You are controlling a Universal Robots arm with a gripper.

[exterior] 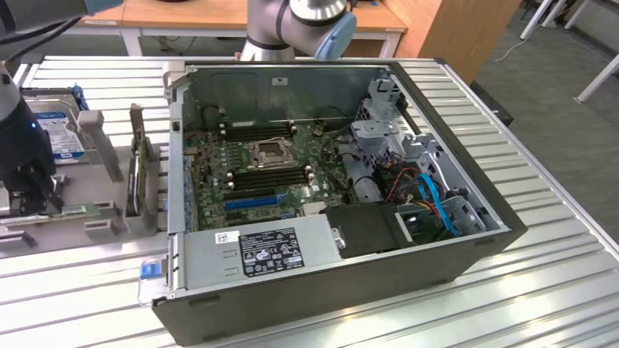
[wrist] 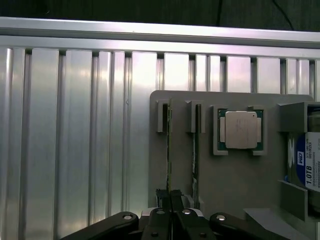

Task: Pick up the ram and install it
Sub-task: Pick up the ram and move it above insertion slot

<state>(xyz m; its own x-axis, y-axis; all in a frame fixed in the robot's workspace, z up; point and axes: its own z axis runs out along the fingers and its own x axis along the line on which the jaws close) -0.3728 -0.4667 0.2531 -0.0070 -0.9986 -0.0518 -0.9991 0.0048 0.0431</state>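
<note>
**A:** What's the broad layout?

**B:** In the exterior view, the open computer case (exterior: pixel 290 304) sits in the middle of the table (exterior: pixel 541 290). The grey holder (exterior: pixel 97 134) lies at nine o'clock from the case, and the gripper (exterior: pixel 34 194) hangs over that holder.

**A:** And the ram?

**B:** The ram (wrist: pixel 169 145) is held on edge above its holder slot, with its twin (wrist: pixel 195 150) just beside it in the next slot. In the wrist view the fingertips are drawn narrow and pinch the thin board from both sides at one end. The stick's long axis runs straight out from between them, along the holder. I judge it lifted out of its slot, not seated.

**A:** Which way do the sockets lie from it?

**B:** Toward three o'clock in the exterior view. The black memory slots (exterior: pixel 271 176) inside the case are well apart from the holder.

**A:** What does each camera add?

**B:** The wrist view gives the pinch, plus the hard drive (wrist: pixel 306 165) and the silver processor (wrist: pixel 241 130) past the twin. The exterior view gives the case and its slots, but there the grip itself is too dark to read.
</note>
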